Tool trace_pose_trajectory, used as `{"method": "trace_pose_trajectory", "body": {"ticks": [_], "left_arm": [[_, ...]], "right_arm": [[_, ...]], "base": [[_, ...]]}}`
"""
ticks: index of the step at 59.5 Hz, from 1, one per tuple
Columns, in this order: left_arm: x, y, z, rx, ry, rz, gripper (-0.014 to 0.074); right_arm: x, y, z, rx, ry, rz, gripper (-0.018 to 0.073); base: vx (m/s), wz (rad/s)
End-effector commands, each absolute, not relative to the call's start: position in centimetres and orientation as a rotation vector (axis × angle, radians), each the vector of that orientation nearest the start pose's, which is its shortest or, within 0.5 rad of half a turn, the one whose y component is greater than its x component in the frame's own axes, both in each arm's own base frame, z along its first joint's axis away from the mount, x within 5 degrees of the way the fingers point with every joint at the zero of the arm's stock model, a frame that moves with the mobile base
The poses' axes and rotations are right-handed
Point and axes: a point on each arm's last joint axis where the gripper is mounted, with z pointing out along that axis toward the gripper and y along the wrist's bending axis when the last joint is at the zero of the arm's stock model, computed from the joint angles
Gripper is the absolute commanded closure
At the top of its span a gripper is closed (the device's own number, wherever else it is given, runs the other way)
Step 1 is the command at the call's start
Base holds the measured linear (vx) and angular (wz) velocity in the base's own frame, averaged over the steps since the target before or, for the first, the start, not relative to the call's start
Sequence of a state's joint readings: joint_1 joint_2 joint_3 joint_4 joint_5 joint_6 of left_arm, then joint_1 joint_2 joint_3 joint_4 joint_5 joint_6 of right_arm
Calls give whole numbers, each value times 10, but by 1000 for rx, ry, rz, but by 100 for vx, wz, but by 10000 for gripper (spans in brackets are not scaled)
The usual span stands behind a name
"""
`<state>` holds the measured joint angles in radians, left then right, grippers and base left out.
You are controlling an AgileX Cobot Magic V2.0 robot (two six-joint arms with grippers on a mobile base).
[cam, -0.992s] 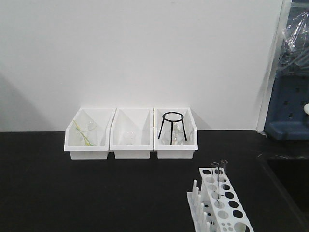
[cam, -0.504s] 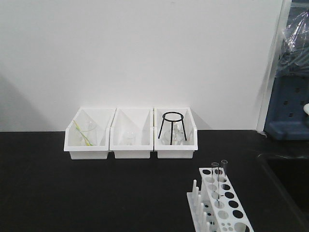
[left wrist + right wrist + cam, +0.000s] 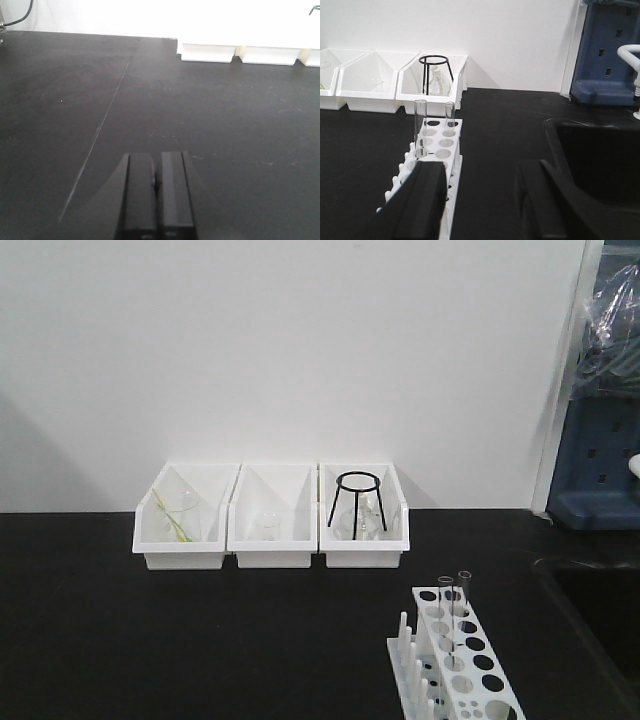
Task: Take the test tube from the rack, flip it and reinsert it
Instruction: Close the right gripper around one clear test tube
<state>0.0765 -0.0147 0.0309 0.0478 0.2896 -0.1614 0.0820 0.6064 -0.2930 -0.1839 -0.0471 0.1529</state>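
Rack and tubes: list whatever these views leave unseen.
- Rack: near end cut off by the front view's bottom edge, and covered by the right tool in its wrist view.
- Test tubes: bottoms hidden inside the rack.
- Left tool view: rack out of frame.

Near end of the small white plastic test tube rack [image 3: 455, 665] is cut off by the front view's bottom edge and hidden behind the black right gripper [image 3: 480, 172] in its wrist view. Clear glassware [image 3: 268, 524] in the middle white bin [image 3: 272, 558]: too faint to identify.
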Motion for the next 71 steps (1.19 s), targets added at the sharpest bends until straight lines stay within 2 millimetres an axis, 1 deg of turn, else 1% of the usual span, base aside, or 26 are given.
{"method": "trace_pose_trajectory", "body": {"ticks": [1, 11, 15, 23, 27, 34, 37, 43, 49, 56, 64, 71], "left_arm": [[55, 5, 186, -162, 1682, -26, 603], [55, 5, 186, -163, 1682, -27, 603], [55, 5, 186, -163, 1682, -27, 603], [55, 5, 186, -163, 1682, -27, 603], [55, 5, 186, -163, 1682, -27, 603], [55, 5, 186, -163, 1682, -27, 603], [55, 5, 186, -163, 1682, -27, 603], [55, 5, 186, -163, 1682, -27, 603], [55, 5, 186, -163, 1682, -27, 603], [55, 5, 186, -163, 1682, -27, 603], [55, 5, 186, -163, 1682, -27, 603], [55, 5, 186, -163, 1682, -27, 603]], "right_arm": [[131, 13, 284, -120, 1625, 52, 99], [136, 15, 286, -132, 1589, 58, 100], [143, 17, 286, -155, 1571, 60, 100], [162, 24, 276, -266, 1577, 49, 99], [175, 30, 269, -306, 1562, 96, 99], [194, 38, 256, -320, 1551, 199, 93], [205, 41, 247, -326, 1573, 230, 83], [228, 46, 235, -343, 1612, 260, 57], [253, 50, 228, -363, 1629, 293, 36], [280, 55, 222, -393, 1636, 310, 34], [299, 60, 213, -429, 1637, 332, 34], [313, 62, 209, -406, 1642, 368, 34]], "base": [[0, 0], [0, 0], [0, 0], [0, 0], [0, 0], [0, 0], [0, 0], [0, 0], [0, 0], [0, 0], [0, 0], [0, 0]]}}
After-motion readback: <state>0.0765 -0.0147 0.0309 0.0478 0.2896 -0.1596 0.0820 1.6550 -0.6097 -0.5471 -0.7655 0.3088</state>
